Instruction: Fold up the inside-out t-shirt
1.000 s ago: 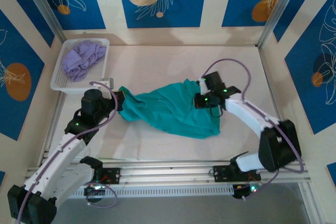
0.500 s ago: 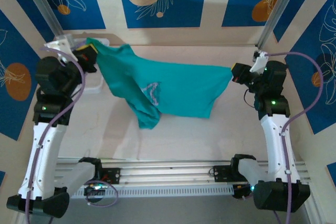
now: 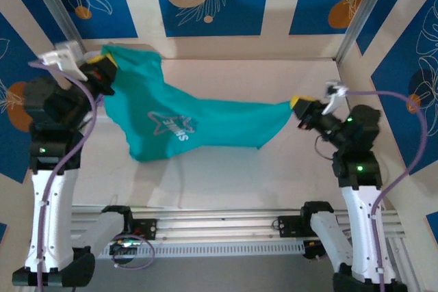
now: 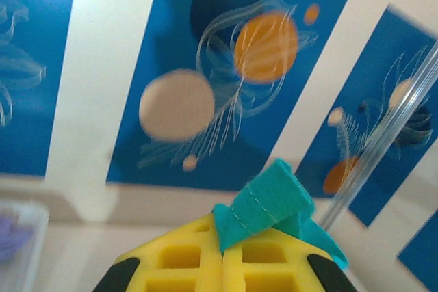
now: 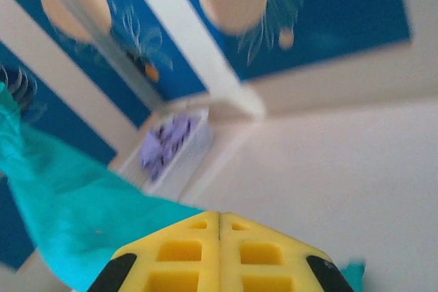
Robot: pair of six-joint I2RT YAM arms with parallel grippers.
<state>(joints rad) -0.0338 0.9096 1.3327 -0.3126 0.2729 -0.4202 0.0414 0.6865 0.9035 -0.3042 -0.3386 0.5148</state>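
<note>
Note t-shirt [image 3: 205, 117]: teal, white star outline, white lettering. Your left gripper [image 4: 222, 244], right gripper [image 5: 219, 227]: yellow pads. Wall panels [image 3: 233, 5], 12 o'clock: blue, orange and cream discs.

Blue floral wall panels [image 3: 233, 11], cream tabletop [image 3: 226, 169], metal posts [image 3: 365, 11]

A teal-green short-sleeved t-shirt [image 3: 198, 117] hangs stretched in mid-air — one end raised high at the far left, the other lower at the right — its wider left part drooping, white star outline and lettering facing up.

Bright, even light; soft shadows on the table [image 3: 226, 176]; wrist views blurred, perhaps from motion.
</note>
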